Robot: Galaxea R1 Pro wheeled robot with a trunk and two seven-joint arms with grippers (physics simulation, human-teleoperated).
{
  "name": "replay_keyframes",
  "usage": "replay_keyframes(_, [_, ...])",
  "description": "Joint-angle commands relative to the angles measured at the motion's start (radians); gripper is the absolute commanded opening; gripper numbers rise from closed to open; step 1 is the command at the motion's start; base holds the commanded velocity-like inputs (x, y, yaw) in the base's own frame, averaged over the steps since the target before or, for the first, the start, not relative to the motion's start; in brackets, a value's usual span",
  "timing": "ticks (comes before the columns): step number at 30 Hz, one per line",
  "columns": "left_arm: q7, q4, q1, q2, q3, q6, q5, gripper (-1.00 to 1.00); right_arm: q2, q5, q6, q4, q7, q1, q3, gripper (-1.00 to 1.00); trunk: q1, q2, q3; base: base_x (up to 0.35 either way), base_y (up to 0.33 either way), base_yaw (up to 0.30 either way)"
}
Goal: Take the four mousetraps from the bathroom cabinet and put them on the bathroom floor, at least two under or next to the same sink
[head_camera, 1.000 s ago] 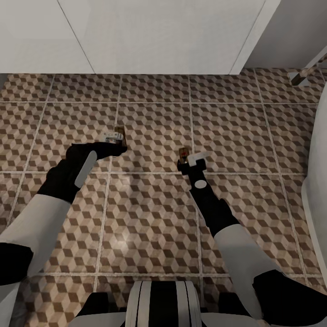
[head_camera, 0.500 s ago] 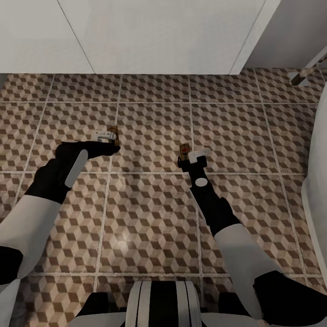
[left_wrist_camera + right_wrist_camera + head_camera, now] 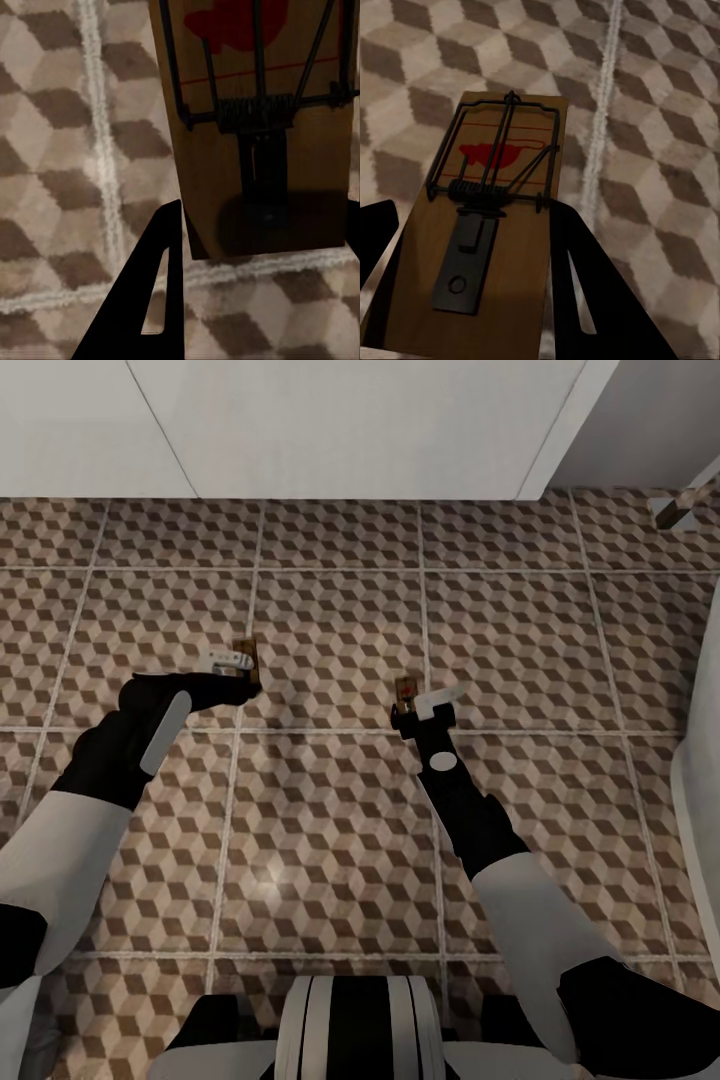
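Left mousetrap (image 3: 247,660): tan wooden board at the tip of the left gripper (image 3: 228,664), over a cube-pattern tile near a grout line. In the left wrist view the board (image 3: 259,127) sits between two dark fingers, wire frame, coil spring and red spot facing the camera; a dark shadow falls on its near end. Whether it touches the floor, cannot tell.
Left gripper state: fingers (image 3: 146,300) stand on either side of the board, closed against its edges, so it is clamped on the left mousetrap.
Right mousetrap (image 3: 405,693): second tan board at the tip of the right gripper (image 3: 425,705), well apart from the first, just beyond a grout line crossing. In the right wrist view the board (image 3: 491,247) lies lengthwise between the fingers, red spot toward its far end, dark metal plate toward the near end.
Right gripper state: dark fingers (image 3: 585,292) flank the board on both sides and hold it; clamped on the right mousetrap.
Bathroom floor (image 3: 330,840): brown, beige and white cube tiles, pale grout, a soft glare spot between the arms.
White vanity (image 3: 330,430): flat white panels along the far side of the floor, beyond both traps, with a seam between its fronts.
White fixture (image 3: 700,780): curved white edge at the robot's right, close to the right forearm.
Chrome piece (image 3: 680,508): small metal part at far right, detail unclear.
Robot base (image 3: 355,1030): black and white, at the near edge between the arms.
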Motion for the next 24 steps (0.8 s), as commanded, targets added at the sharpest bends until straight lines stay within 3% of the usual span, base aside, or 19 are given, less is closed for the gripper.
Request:
replay_keyframes(1, [0.000,-0.001,0.000,0.001,-0.002,0.004,-0.003,-1.00,0.000,0.008,0.009,-0.001,-0.001,0.000,0.002,-1.00,0.000,0.000,-0.002,0.000,0.000,0.000])
replay_keyframes(24, [-0.002,-0.005,0.008,0.002,-0.002,0.003,-0.003,-1.00,0.000,0.011,0.006,-0.007,-0.001,0.000,0.002,-1.00,0.011,-0.006,-0.002,0.000,0.000,0.000])
